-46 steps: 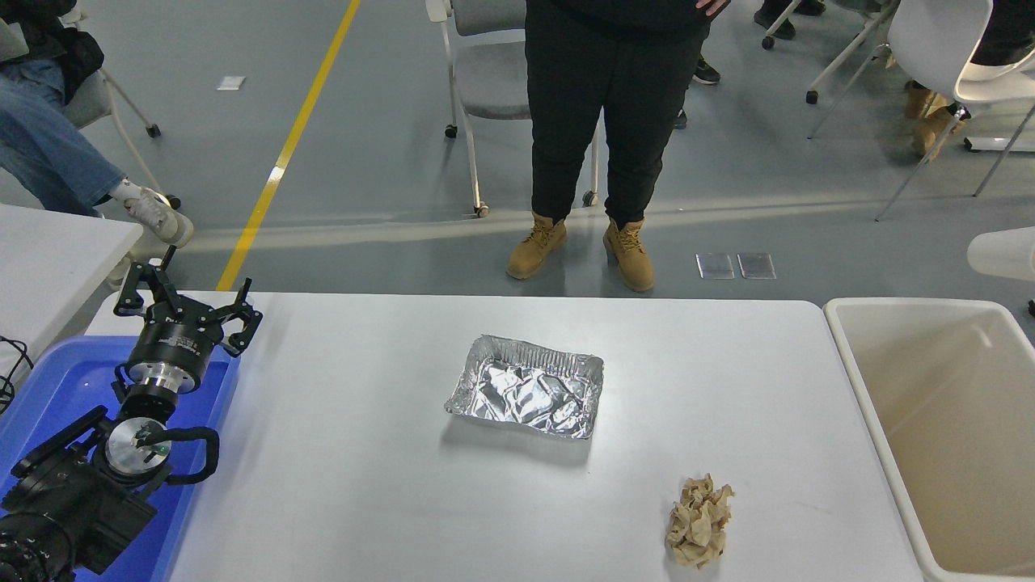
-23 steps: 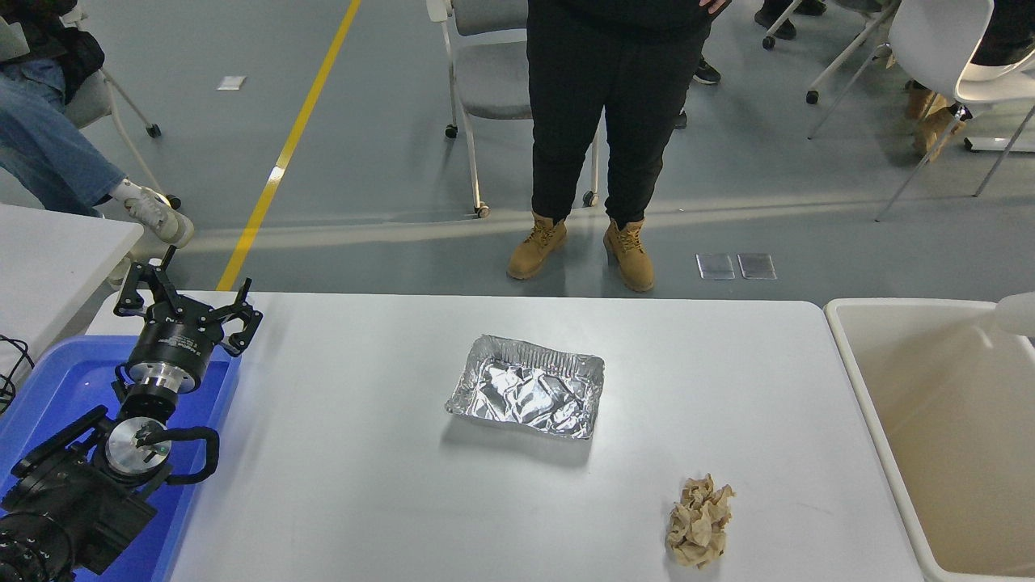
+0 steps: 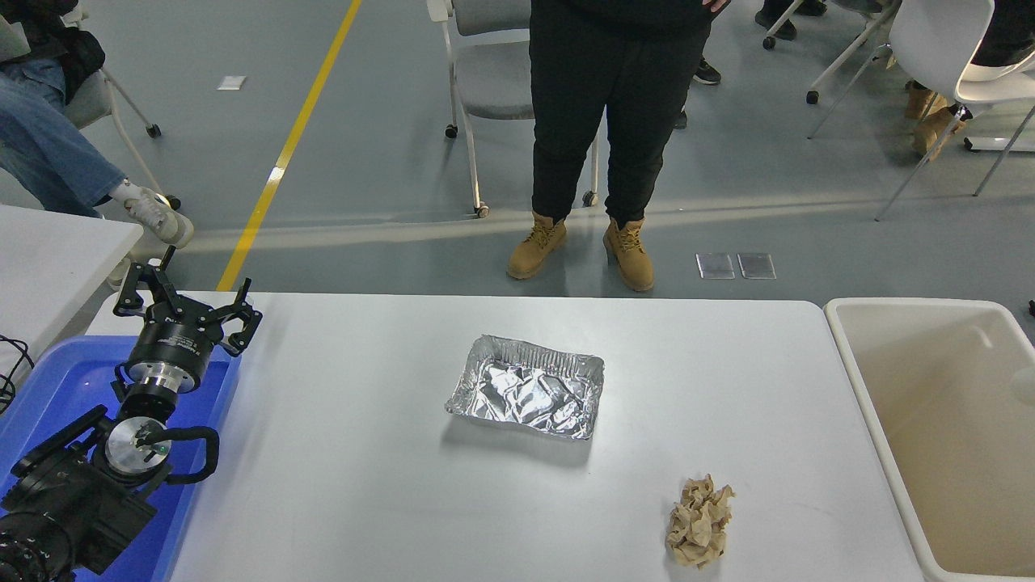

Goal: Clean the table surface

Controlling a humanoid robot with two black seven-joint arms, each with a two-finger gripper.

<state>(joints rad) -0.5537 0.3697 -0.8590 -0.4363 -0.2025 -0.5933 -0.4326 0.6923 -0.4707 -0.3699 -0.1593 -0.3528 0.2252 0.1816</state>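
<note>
The white table surface (image 3: pixel 364 485) fills the lower half of the head view. On it sits an empty crinkled foil tray (image 3: pixel 525 388) near the middle, and a crumpled wad of brown paper (image 3: pixel 699 521) lies toward the front right. My left gripper (image 3: pixel 187 293) is parked at the table's far left corner, open and holding nothing, far from both items. My right arm is out of view.
A beige plastic tub (image 3: pixel 849 356) stands off the table's right end, with a blurry pale shape (image 3: pixel 1024 394) inside. A blue tray (image 3: pixel 48 380) lies under my left arm. A person (image 3: pixel 614 121) stands at the far side; chairs and a smaller white table (image 3: pixel 48 250) surround.
My right arm has come down, and a white shape at the right edge has moved with it from above the tub down into it. The left arm, foil tray and paper wad have not moved.
</note>
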